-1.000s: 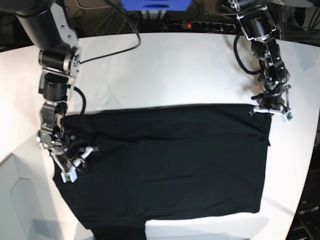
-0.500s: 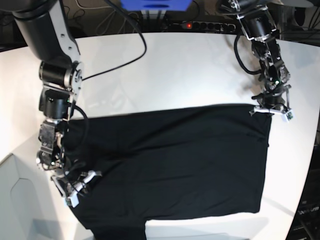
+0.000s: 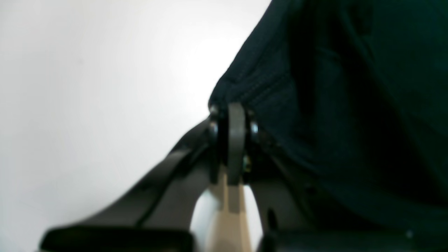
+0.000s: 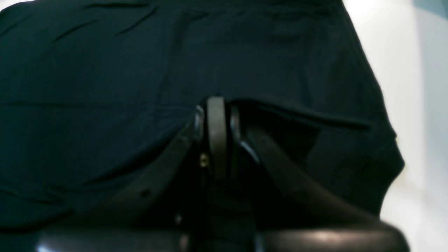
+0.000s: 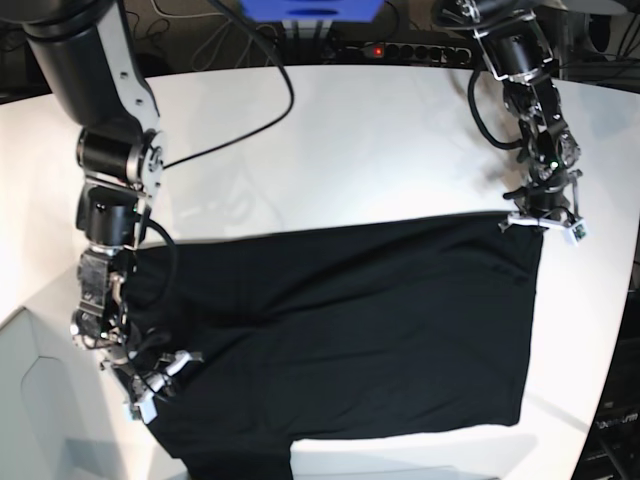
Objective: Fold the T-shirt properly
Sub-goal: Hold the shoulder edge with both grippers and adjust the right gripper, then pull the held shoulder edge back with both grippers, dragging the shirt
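The black T-shirt [image 5: 340,330] lies spread flat on the white table [image 5: 350,140]; no print or tag shows. My left gripper [image 5: 541,217] is shut on the shirt's far right corner; in the left wrist view [image 3: 233,115] the fingers pinch a black hem [image 3: 266,84]. My right gripper [image 5: 150,385] is shut on the shirt's left edge near the table's front left; in the right wrist view [image 4: 217,108] the closed fingers hold a fold of black cloth [image 4: 280,108].
A power strip [image 5: 415,50] and cables lie along the table's far edge. A blue box [image 5: 310,10] stands behind it. The picture's bottom edge cuts off a bit of the shirt's lower part [image 5: 230,465].
My right gripper has moved toward the front of the table, dragging the shirt's left edge with it. The shirt's far edge now slants. My left gripper has stayed in place.
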